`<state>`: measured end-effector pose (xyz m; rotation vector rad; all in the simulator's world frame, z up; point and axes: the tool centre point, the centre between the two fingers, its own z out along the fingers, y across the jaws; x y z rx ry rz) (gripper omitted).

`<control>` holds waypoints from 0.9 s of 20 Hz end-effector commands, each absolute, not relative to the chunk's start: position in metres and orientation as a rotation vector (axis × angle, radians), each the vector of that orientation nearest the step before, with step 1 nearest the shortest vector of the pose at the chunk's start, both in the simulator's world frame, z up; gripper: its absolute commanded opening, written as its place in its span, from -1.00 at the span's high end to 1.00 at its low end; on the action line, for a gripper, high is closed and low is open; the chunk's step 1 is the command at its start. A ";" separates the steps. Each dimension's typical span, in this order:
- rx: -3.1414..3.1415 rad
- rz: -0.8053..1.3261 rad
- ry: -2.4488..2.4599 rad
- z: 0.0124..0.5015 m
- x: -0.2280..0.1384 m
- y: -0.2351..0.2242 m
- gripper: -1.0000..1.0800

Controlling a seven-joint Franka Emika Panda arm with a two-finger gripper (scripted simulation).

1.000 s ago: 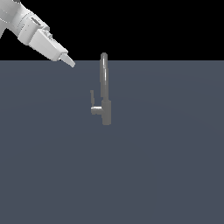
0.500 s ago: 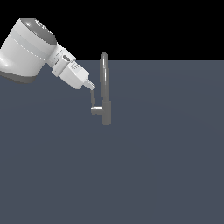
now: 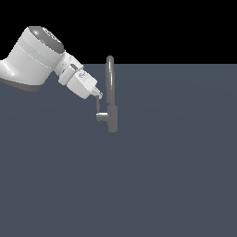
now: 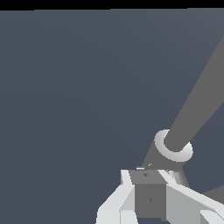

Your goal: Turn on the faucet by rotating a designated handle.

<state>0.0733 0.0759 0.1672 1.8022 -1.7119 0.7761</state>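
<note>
The faucet (image 3: 111, 95) stands upright in the exterior view, with a thicker base and a slim spout curved at the top. The handle (image 3: 98, 109) is a thin upright lever on a short stub on the base's left side in the exterior view. My gripper (image 3: 98, 95) comes down from the exterior view's left, and its narrow tip is at the top end of the lever. The fingers look shut together with nothing between them. In the wrist view the gripper (image 4: 146, 176) sits just before the handle (image 4: 152, 160), with the faucet (image 4: 197, 105) beyond.
The faucet stands on a flat dark grey-blue surface (image 3: 162, 176) that fills both views. The white arm (image 3: 34, 58) occupies the upper part of the exterior view's left.
The arm has swung in from the exterior view's upper left and lowered. The gripper tip went from well apart from the faucet to the top of the handle lever.
</note>
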 end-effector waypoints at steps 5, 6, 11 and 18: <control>1.785 0.763 -1.752 0.159 0.068 0.079 1.00; 1.784 0.762 -1.754 0.159 0.068 0.079 1.00; 1.784 0.762 -1.754 0.158 0.068 0.079 1.00; 1.784 0.762 -1.754 0.163 0.049 0.079 1.00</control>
